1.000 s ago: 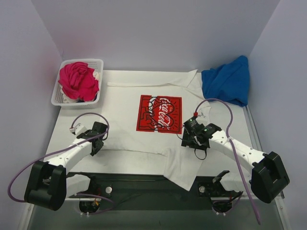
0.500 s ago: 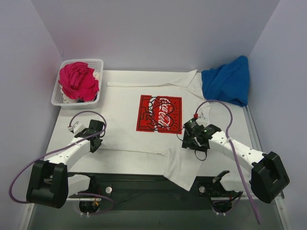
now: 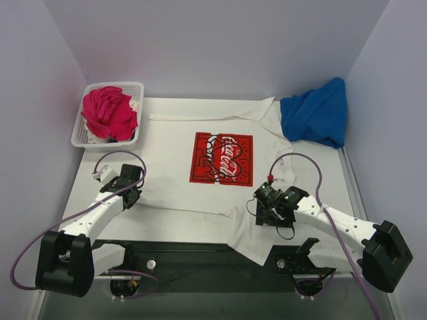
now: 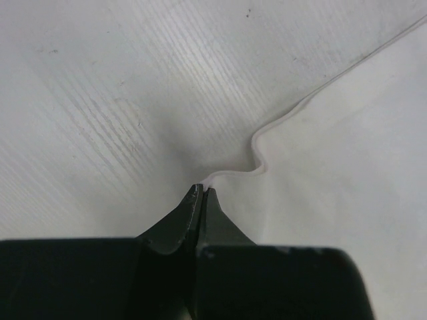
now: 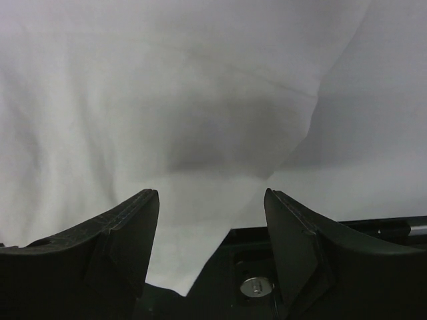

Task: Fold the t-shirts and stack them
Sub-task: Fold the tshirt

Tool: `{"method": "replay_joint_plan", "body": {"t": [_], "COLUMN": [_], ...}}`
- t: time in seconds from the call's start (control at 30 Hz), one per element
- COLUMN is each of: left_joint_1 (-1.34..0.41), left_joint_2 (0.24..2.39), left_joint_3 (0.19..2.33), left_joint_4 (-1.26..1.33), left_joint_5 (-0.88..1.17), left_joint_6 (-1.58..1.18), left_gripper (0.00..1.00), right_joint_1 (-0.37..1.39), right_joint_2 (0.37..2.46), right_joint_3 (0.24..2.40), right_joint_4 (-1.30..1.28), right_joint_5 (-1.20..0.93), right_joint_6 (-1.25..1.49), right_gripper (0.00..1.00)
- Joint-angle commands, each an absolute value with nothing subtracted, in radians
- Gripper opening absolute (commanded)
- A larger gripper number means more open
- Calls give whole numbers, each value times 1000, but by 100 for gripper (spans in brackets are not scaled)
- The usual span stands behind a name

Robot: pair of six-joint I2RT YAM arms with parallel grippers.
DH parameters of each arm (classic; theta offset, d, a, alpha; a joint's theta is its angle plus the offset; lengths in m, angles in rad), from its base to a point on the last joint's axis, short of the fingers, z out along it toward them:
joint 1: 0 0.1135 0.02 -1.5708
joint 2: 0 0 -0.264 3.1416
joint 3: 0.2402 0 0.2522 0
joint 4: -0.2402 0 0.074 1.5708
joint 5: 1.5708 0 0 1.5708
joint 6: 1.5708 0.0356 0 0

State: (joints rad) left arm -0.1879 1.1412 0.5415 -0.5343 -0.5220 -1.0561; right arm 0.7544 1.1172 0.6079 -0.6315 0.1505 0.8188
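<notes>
A large white t-shirt (image 3: 200,193) with a red chest print (image 3: 222,157) lies spread on the table, one corner hanging over the near edge. My left gripper (image 3: 131,197) is at the shirt's left edge. In the left wrist view it (image 4: 202,189) is shut on the white hem (image 4: 257,163), which curls at its tips. My right gripper (image 3: 263,215) hovers over the shirt's lower right part. In the right wrist view it (image 5: 211,200) is open with white cloth (image 5: 187,120) below it. A bright blue t-shirt (image 3: 317,117) lies bunched at the back right. A magenta-pink t-shirt (image 3: 109,112) fills the basket.
The white lattice basket (image 3: 85,141) stands at the back left. Walls close in the left, back and right. The table's dark near edge (image 3: 200,248) runs below the shirt, and it also shows in the right wrist view (image 5: 267,267) with a screw.
My left gripper has moved slightly back and left at the shirt's edge. My right gripper has moved toward the near edge over the lower right cloth.
</notes>
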Motion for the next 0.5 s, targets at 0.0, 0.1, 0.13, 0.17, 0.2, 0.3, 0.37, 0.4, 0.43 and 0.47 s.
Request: {"method": "replay_joint_plan", "body": {"t": [0.0, 0.1, 0.13, 0.17, 0.2, 0.3, 0.37, 0.4, 0.43, 0.47], "left_joint_1": [-183, -183, -183, -184, -183, -183, -183, -184, -183, -183], "left_joint_2": [1123, 1132, 1135, 1143, 1143, 1146, 1146, 1146, 1146, 1147], "left_joint_3": [584, 584, 583, 583, 583, 581, 580, 580, 581, 581], "left_joint_4": [-514, -495, -491, -486, -483, -473, -466, -465, -463, -462], "left_joint_5": [-522, -505, -500, -496, -494, -483, -479, -479, -474, -474], "left_joint_6": [-1039, -1035, -1034, -1034, -1029, -1023, -1022, -1022, -1022, -1022], "left_gripper": [0, 0, 0, 0, 0, 0, 0, 0, 0, 0], "right_joint_1": [837, 880, 887, 896, 916, 948, 985, 1003, 1023, 1031], "right_joint_2": [1072, 1043, 1032, 1019, 990, 919, 885, 853, 842, 839], "right_joint_3": [562, 542, 522, 509, 500, 451, 434, 428, 422, 413], "right_joint_4": [-755, -796, -799, -798, -793, -770, -755, -749, -738, -730], "right_joint_5": [178, 201, 199, 195, 193, 187, 176, 173, 172, 169], "right_joint_6": [910, 962, 975, 986, 991, 999, 1003, 1012, 1020, 1025], "right_gripper": [65, 66, 67, 68, 68, 66, 65, 64, 63, 62]}}
